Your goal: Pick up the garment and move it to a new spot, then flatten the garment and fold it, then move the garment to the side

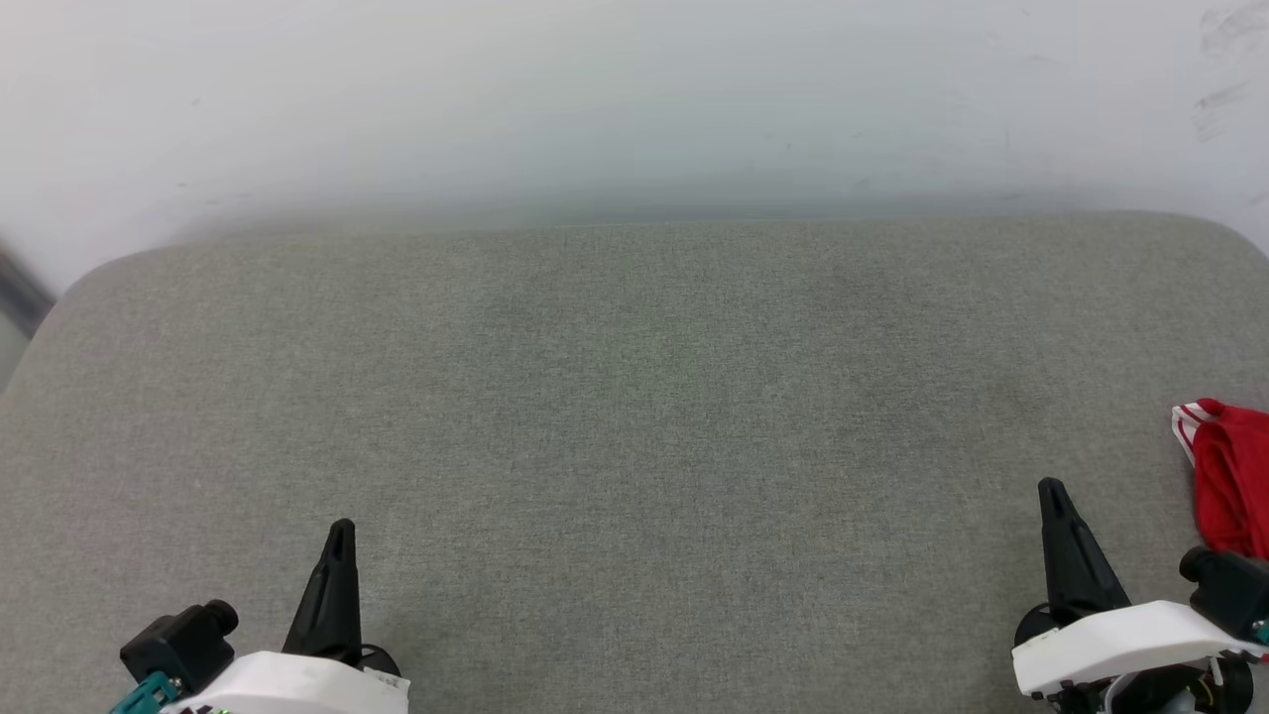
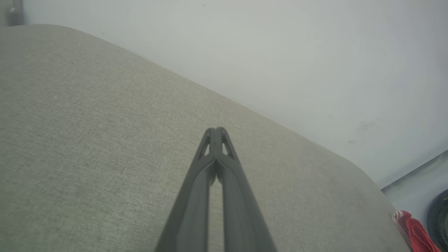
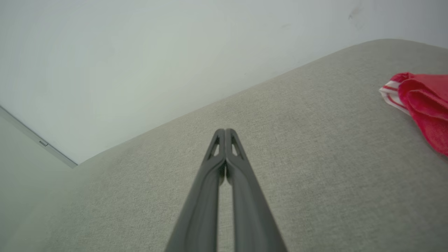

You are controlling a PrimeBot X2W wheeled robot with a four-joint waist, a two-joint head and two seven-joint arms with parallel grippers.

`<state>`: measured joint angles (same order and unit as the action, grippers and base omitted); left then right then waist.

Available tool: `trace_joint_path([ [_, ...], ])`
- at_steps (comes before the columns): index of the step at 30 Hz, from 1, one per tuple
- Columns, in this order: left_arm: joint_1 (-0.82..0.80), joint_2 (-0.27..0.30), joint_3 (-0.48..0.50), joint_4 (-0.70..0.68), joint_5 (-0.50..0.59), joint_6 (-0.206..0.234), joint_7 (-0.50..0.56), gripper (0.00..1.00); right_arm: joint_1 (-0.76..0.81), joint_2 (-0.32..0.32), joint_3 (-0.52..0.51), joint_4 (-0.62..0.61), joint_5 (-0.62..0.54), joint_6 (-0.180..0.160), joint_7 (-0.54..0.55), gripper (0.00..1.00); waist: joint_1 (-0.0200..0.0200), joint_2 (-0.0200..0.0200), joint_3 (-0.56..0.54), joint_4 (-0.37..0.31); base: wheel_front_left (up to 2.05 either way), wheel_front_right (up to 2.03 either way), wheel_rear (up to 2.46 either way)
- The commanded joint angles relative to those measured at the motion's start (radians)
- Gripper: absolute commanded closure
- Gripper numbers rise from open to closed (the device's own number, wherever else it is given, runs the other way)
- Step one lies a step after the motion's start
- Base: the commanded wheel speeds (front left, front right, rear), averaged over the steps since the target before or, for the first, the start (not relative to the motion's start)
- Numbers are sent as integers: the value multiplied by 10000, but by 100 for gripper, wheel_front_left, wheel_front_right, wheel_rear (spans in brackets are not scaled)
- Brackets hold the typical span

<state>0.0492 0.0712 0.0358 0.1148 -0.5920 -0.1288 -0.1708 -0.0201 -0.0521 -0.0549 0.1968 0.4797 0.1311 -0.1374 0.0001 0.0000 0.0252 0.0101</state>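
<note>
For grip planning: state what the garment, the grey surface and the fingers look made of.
Garment: soft red cloth, matte, lying in limp folds, with red-white striped trim; fibre unclear.
Surface: grey woven fabric with a visible weave.
Fingers: dark and matte, probably moulded plastic, with cut-out tips.

We count two claws, the left claw and the right claw, one table top, and seemingly one garment, cut off at the edge.

no readable text, none legible on the garment
</note>
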Motion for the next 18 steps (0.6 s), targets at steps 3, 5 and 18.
trace_joint_path([
  [3,-374,98,31,11,-952,-7,186,100,-358,6,-68,-71,1037,-1,210,100,0,0,-11,-4,0,0,0],
  [5,-417,102,38,46,-1258,-8,256,100,-380,6,-85,-55,1358,-2,280,100,0,0,-15,-6,0,0,0],
  [18,-652,113,93,266,-3077,-12,681,100,-495,10,-185,41,3300,-2,716,100,0,0,-43,-19,0,0,0],
])
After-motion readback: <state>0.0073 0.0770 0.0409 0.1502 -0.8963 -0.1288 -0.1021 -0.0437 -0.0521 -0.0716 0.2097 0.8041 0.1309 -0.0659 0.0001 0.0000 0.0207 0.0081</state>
